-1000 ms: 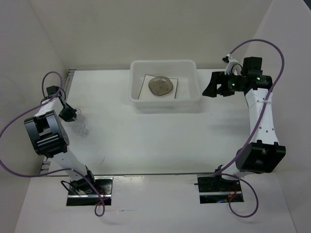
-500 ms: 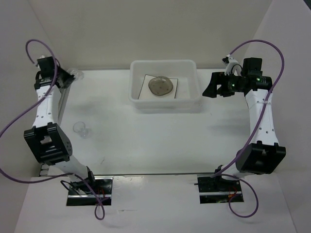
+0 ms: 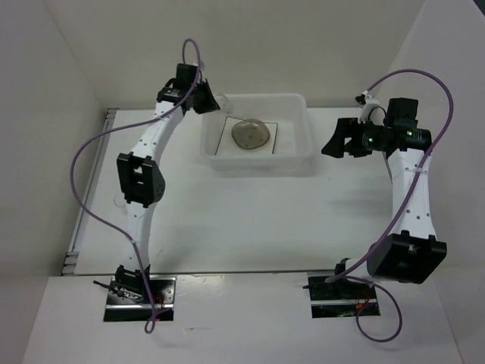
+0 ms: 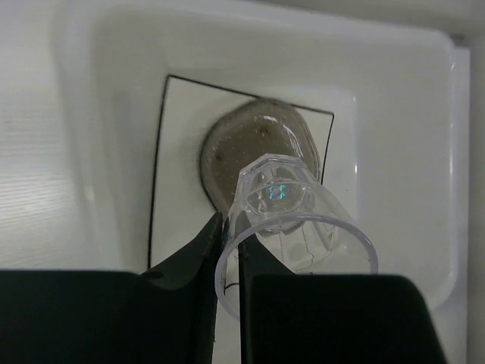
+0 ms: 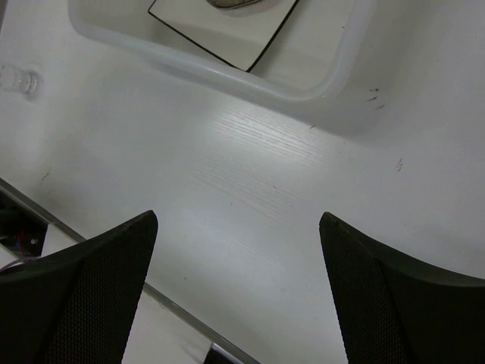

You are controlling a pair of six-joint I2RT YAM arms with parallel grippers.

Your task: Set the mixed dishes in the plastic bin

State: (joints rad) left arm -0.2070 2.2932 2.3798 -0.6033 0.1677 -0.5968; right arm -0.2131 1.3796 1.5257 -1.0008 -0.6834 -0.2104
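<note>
Seen from above, the left gripper (image 3: pixel 208 99) is over the far left corner of the bin (image 3: pixel 258 165), pinching the rim of a clear cup (image 4: pixel 292 220) — one finger inside the rim, one outside. The cup hangs tilted above the bin's interior, its base pointing away from the wrist camera. The plate (image 4: pixel 178 189) lies flat on the bin's floor, with a saucer (image 3: pixel 251 133) resting on its middle. The right gripper (image 5: pixel 236 227) hovers over the table (image 5: pixel 250 174) just right of the bin — jaws spread wide, holding nothing. A second cup (image 5: pixel 15 78) sits on the table, well apart from the bin, toward the left arm's side.
</note>
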